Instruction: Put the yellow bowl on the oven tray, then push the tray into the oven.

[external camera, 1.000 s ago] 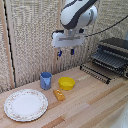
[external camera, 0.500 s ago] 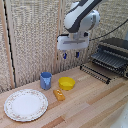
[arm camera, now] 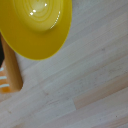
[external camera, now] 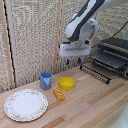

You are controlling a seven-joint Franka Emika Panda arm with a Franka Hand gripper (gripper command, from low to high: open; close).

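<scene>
At the near left of the wooden table (external camera: 95,102), a large white patterned plate (external camera: 26,104) is seen lying flat. Just beyond it, towards the middle, a small orange-yellow oblong item (external camera: 59,94) is laid on the wood, close beside the yellow dish (external camera: 66,83), which is set upright on the table a little to the right of a blue cup (external camera: 46,80). In the wrist view the yellow dish (arm camera: 36,25) is shown from above, empty, with bare wood around it. Above and slightly beyond the dish, the claw (external camera: 73,62) is held in the air, well clear of it; its two short blue-tipped fingers (external camera: 68,62) are seen parted, with nothing between them. At the far right, the oven (external camera: 114,56) is stood with its door dropped open, and the baking sheet (external camera: 96,73) is seen drawn out at its front.
</scene>
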